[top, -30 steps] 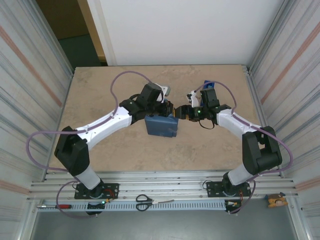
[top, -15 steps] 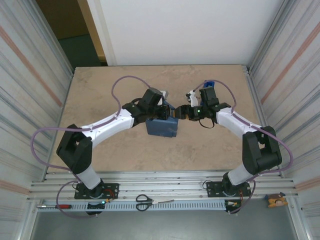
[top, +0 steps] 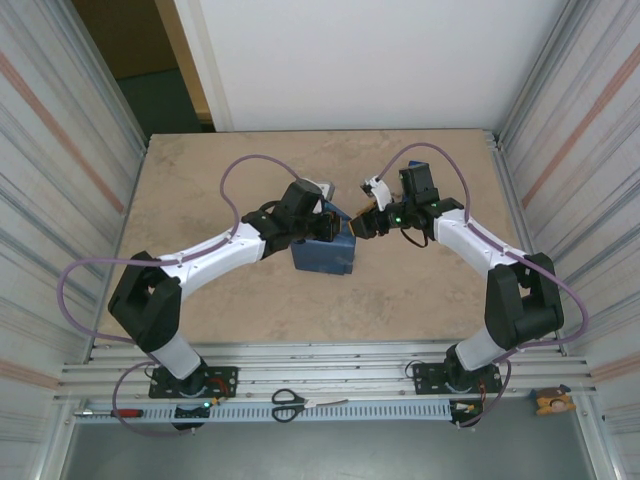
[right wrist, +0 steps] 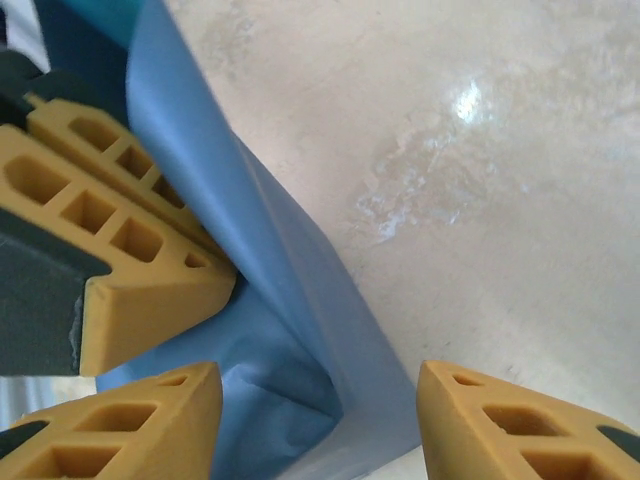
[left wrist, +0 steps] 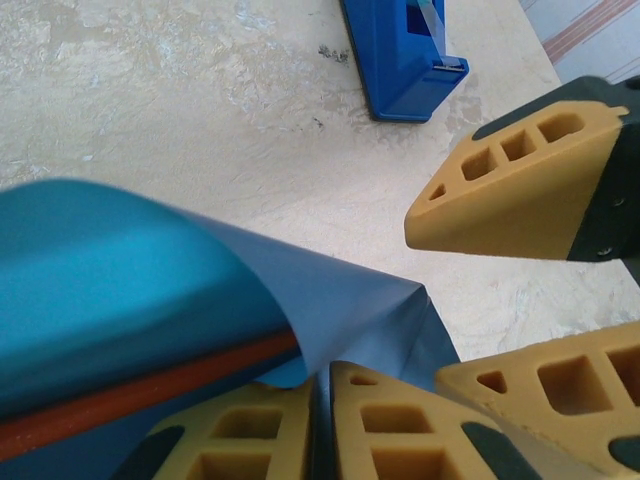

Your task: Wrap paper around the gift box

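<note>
- Blue paper, glossy teal on its inner face and duller grey-blue on its outer face, covers the gift box. Only a thin orange edge of the box shows under the fold.
- From above, the wrapped parcel lies about mid-table, directly between the two wrists. Its long axis runs roughly left to right across the table.
- In the left wrist view the orange edge runs as a straight line, rising towards the right.
- A loose flap stands at the parcel's far right corner. It tapers to a point and aims at the right arm.
- Left gripper: pads pressed together, pinching the thin edge of the flap between them.
- Right gripper: fingers spread, one on each side of the flap's corner. Whether either pad touches the sheet I cannot tell.
- The two grippers are very near each other, tips almost meeting over the flap.
- Tape dispenser: blue, on bare table beyond the flap, apart from the paper.
- Scissors lie on the rail at the near edge, between the arm bases.
</note>
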`<move>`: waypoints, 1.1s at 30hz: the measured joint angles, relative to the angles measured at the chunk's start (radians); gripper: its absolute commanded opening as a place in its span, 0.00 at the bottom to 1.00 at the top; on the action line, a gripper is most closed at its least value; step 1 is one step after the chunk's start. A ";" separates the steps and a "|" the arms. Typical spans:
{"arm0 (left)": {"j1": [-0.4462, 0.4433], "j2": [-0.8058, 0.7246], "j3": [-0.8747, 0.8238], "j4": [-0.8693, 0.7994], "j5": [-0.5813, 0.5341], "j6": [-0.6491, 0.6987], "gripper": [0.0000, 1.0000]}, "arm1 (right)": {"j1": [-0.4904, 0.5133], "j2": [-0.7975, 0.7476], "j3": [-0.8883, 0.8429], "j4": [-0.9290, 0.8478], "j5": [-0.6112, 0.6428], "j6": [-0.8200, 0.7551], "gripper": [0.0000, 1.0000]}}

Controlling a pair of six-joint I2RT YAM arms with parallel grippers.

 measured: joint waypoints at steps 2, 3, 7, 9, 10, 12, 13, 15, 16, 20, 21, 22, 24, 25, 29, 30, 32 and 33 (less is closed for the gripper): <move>0.000 0.000 0.000 0.001 0.000 0.000 0.14 | -0.002 0.006 0.005 0.005 -0.019 -0.074 0.51; 0.000 0.000 0.000 0.001 0.000 0.000 0.14 | -0.003 0.014 0.013 0.006 -0.030 -0.105 0.50; 0.000 0.000 0.000 0.001 0.000 0.000 0.14 | -0.002 0.065 0.056 0.012 -0.074 -0.179 0.46; 0.000 0.000 0.000 0.002 0.000 0.000 0.14 | 0.000 0.085 0.066 0.019 -0.083 -0.198 0.44; 0.000 0.000 0.000 0.001 0.000 0.000 0.14 | 0.000 0.094 0.068 0.026 -0.090 -0.203 0.40; 0.000 0.000 0.000 0.001 0.000 0.000 0.14 | 0.000 0.108 0.069 0.036 -0.095 -0.213 0.34; 0.000 0.000 0.000 0.001 -0.001 0.000 0.14 | 0.000 0.116 0.069 0.039 -0.101 -0.218 0.31; 0.000 0.000 -0.002 0.003 -0.004 0.001 0.14 | 0.000 0.126 0.073 0.045 -0.120 -0.226 0.24; 0.001 0.000 -0.002 0.002 -0.006 0.001 0.14 | 0.000 0.127 0.075 0.046 -0.125 -0.229 0.19; 0.001 -0.007 -0.005 -0.002 -0.007 0.001 0.15 | -0.001 0.127 0.076 0.044 -0.147 -0.237 0.11; 0.001 -0.008 -0.005 -0.003 -0.007 0.001 0.15 | -0.001 0.127 0.076 0.042 -0.151 -0.240 0.07; 0.002 -0.009 -0.006 -0.004 -0.007 0.001 0.15 | -0.001 0.127 0.077 0.038 -0.156 -0.244 0.04; 0.003 -0.011 -0.006 -0.008 -0.006 0.002 0.15 | -0.001 0.127 0.082 0.029 -0.157 -0.251 0.03; 0.003 -0.011 -0.006 -0.010 -0.006 0.002 0.15 | 0.000 0.127 0.084 0.025 -0.157 -0.254 0.00; 0.003 -0.013 -0.007 -0.013 -0.005 0.002 0.15 | 0.004 0.127 0.087 0.017 -0.156 -0.254 0.13; 0.003 -0.013 -0.007 -0.014 -0.004 0.002 0.15 | 0.007 0.127 0.089 0.014 -0.155 -0.254 0.18; 0.003 -0.013 -0.007 -0.014 -0.004 0.002 0.15 | 0.011 0.127 0.093 0.013 -0.149 -0.254 0.26; 0.003 -0.014 -0.008 -0.014 -0.004 0.001 0.15 | 0.014 0.127 0.095 0.014 -0.145 -0.256 0.26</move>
